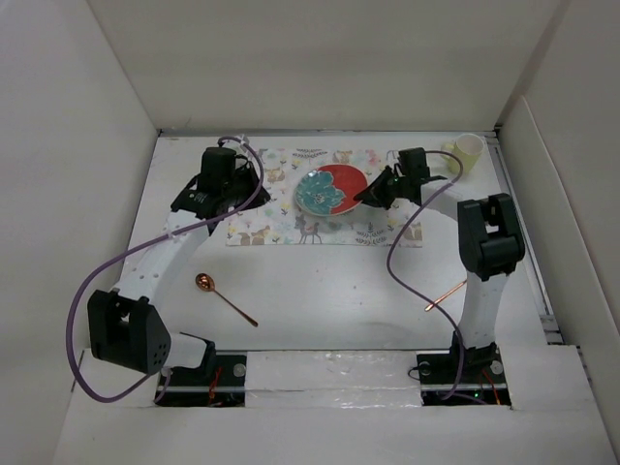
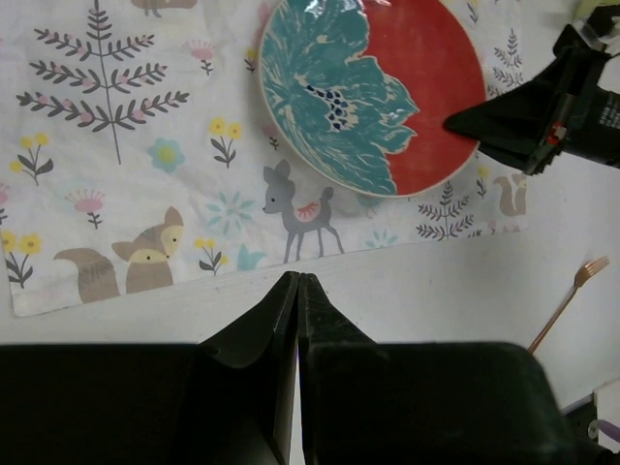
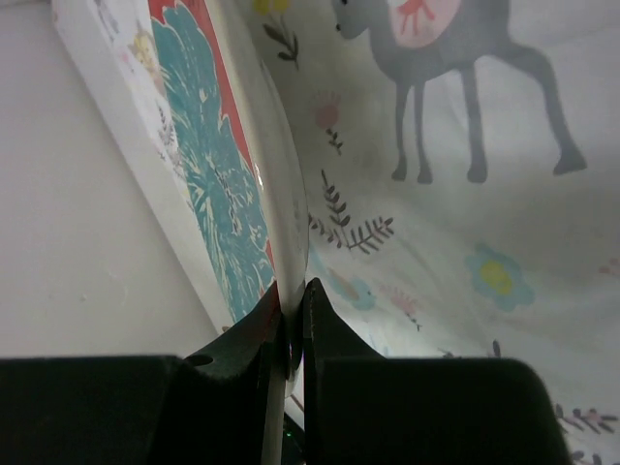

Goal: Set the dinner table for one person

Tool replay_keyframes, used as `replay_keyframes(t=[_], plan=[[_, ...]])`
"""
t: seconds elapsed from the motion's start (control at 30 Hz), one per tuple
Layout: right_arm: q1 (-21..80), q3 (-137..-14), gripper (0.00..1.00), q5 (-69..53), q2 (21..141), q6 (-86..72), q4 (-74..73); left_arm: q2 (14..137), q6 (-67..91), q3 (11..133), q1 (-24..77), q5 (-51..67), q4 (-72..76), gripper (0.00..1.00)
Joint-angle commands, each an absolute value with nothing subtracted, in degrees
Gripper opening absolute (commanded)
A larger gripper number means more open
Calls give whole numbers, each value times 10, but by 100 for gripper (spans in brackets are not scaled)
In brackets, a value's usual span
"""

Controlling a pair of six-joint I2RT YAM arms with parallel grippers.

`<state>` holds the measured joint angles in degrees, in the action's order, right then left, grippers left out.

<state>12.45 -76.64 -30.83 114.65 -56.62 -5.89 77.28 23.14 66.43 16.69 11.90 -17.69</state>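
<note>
- Red plate (image 1: 330, 190) with a big blue-green flower.
- White placemat (image 1: 266, 228) with foxes, deer and flowers.
- Copper spoon (image 1: 223, 295) and fork (image 1: 444, 295).
- Pale yellow cup (image 1: 468, 150).
- Plain white dinner table (image 1: 329, 291).

From above, the left arm (image 1: 218, 179) covers the placemat's (image 1: 291, 231) left end, and the right gripper (image 1: 363, 198) hides the plate's (image 1: 325, 189) right rim. The right arm hides the fork's tines there. From the left wrist, the plate's far edge is cut off, and the fork's near end is hidden behind the left gripper (image 2: 298, 281). The right wrist gives a large view of the plate's face — at a slant.
</note>
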Motion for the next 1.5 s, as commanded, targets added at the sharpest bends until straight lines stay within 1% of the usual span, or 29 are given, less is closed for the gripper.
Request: replay_keyframes(t=[0.0, 0.17, 0.33, 0.37, 0.43, 0.47, 0.5, 0.53, 0.57, 0.67, 0.73, 0.8, 0.83, 0.87, 0.9, 0.93, 0.97, 1.0, 1.03, 1.07, 1.17, 1.2, 1.23, 1.27, 1.3, 1.33, 1.37, 1.4, 1.47], plan=[[127, -839, 0, -354, 1136, -610, 65, 737, 228, 672, 180, 127, -153, 0], [137, -848, 0, -351, 1186, -613, 64, 745, 227, 671, 180, 122, -154, 0], [149, -820, 1, -341, 1194, -605, 55, 744, 233, 664, 180, 131, -142, 0], [149, -803, 13, -336, 1190, -599, 50, 746, 234, 664, 180, 132, -141, 0], [149, -783, 29, -322, 1174, -593, 48, 745, 236, 657, 180, 133, -139, 0], [149, -774, 40, -317, 1167, -586, 41, 745, 236, 656, 180, 133, -135, 2], [149, -764, 45, -309, 1160, -578, 32, 745, 237, 653, 180, 132, -136, 4], [149, -763, 48, -304, 1149, -571, 20, 745, 237, 651, 180, 133, -134, 9], [149, -766, 52, -297, 1144, -548, -21, 744, 236, 650, 180, 131, -134, 12], [135, -783, 60, -255, 1115, -495, -95, 743, 229, 647, 180, 125, -136, 19], [120, -802, 61, -235, 1102, -473, -128, 741, 222, 650, 180, 123, -138, 22], [96, -811, 59, -219, 1081, -450, -156, 735, 218, 648, 180, 119, -141, 23], [85, -825, 54, -217, 1074, -447, -163, 734, 212, 647, 180, 116, -140, 23], [73, -835, 37, -214, 1064, -441, -176, 730, 208, 647, 180, 113, -143, 23], [45, -847, 24, -208, 1062, -439, -183, 728, 204, 646, 180, 110, -146, 22], [30, -862, 8, -199, 1060, -438, -191, 728, 201, 644, 180, 110, -147, 15], [16, -894, 0, -181, 1060, -434, -204, 723, 194, 643, 180, 110, -151, 9], [3, -916, 0, -131, 1063, -432, -220, 721, 192, 639, 180, 108, -153, 3], [-23, -941, 0, -106, 1069, -426, -241, 717, 189, 635, 180, 108, -153, 0], [-36, -999, 0, -83, 1077, -416, -281, 709, 185, 632, 180, 106, -155, 0], [-67, -1095, 0, 37, 1123, -403, -364, 700, 181, 617, 180, 105, -155, 0], [-73, -1147, 0, 88, 1135, -403, -378, 700, 177, 614, 180, 98, -160, 0], [-79, -1174, 0, 110, 1158, -402, -393, 701, 174, 613, 180, 96, -163, 1], [-84, -1196, 12, 127, 1171, -402, -418, 702, 173, 613, 180, 91, -167, 6], [-95, -1240, 21, 148, 1185, -402, -430, 702, 171, 612, 180, 90, -167, 13], [-95, -1260, 30, 155, 1211, -402, -441, 702, 171, 612, 180, 90, -167, 22], [-103, -1278, 40, 162, 1224, -401, -460, 705, 171, 613, 180, 90, -168, 26], [-108, -1292, 43, 169, 1236, -400, -467, 707, 173, 616, 180, 91, -169, 30], [-108, -1331, 49, 173, 1268, -396, -481, 713, 174, 619, 180, 94, -172, 30]])
